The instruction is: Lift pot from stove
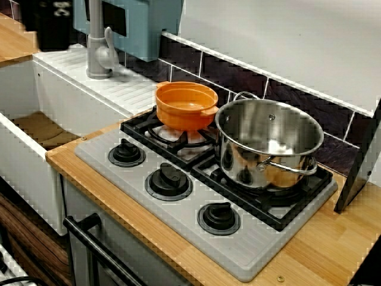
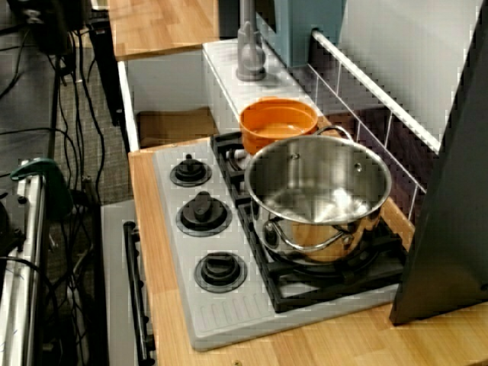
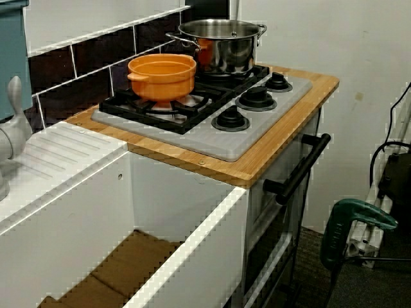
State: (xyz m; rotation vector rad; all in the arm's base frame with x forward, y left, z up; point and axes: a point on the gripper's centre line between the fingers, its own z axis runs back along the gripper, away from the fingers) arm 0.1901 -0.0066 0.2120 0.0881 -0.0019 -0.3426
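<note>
Pot (image 1: 186,105) sits on the stove (image 1: 178,223) burner grate beside the steel pot (image 1: 268,143); we cannot tell the gripper's state.

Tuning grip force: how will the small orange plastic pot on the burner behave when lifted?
The small orange plastic pot looks rigid and empty, so probably light. Its glossy wall may slip; the short lug handle offers purchase. It sits near the large stainless-steel pot, so a sideways nudge could knock it.

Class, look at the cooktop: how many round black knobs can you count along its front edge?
3. The knobs run in a row along the stove's front: one at the sink end, one in the middle, and one below the steel pot. None appears hidden.
</note>
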